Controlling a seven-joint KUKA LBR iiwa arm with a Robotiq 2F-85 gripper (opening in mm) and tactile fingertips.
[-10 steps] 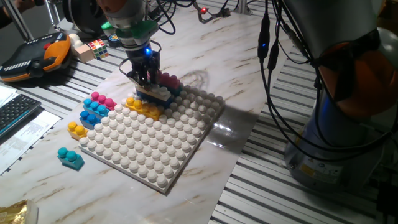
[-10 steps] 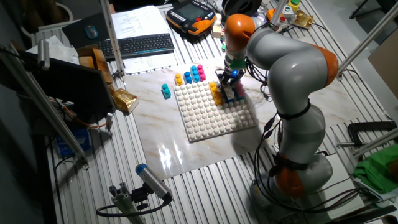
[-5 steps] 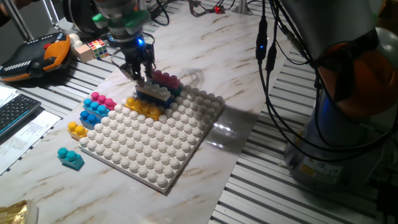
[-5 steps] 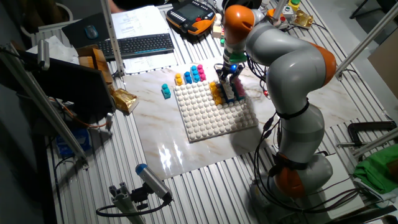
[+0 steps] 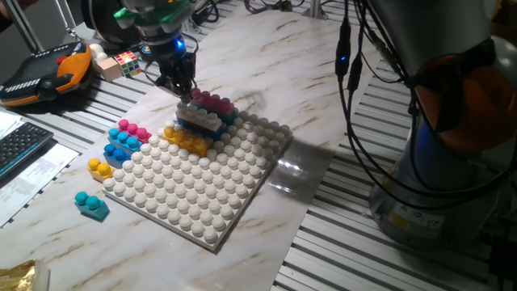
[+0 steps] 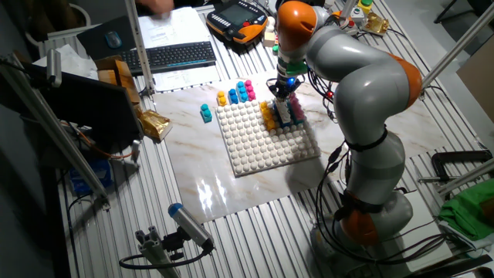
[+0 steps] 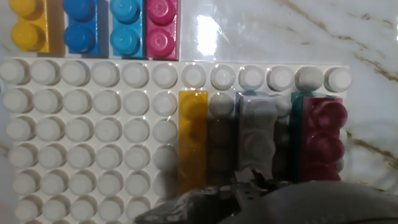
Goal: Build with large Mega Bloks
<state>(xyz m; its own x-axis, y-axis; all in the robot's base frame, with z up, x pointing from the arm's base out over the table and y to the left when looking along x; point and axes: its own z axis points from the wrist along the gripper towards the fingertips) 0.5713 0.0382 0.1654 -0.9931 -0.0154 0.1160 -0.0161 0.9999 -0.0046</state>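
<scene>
My gripper (image 5: 185,87) hangs just above and to the left of a small stack of Mega Bloks at the far edge of the white baseplate (image 5: 194,182). Its fingers look closed together and hold nothing. The stack has a pale brick (image 5: 200,120) on a blue one, a pink brick (image 5: 216,103) behind and a yellow brick (image 5: 187,140) in front. The hand view looks down on the yellow (image 7: 193,140), pale (image 7: 258,130) and pink (image 7: 326,137) bricks. The gripper (image 6: 282,86) also shows in the other fixed view.
Loose pink (image 5: 133,129), blue (image 5: 121,145), yellow (image 5: 99,168) and teal (image 5: 91,204) bricks lie left of the baseplate. A puzzle cube (image 5: 126,61), an orange pendant (image 5: 48,73) and a keyboard (image 5: 20,145) are further left. Cables hang at the right.
My gripper has lifted off the pale brick and moved up and to the left. The pale brick stays on the stack.
</scene>
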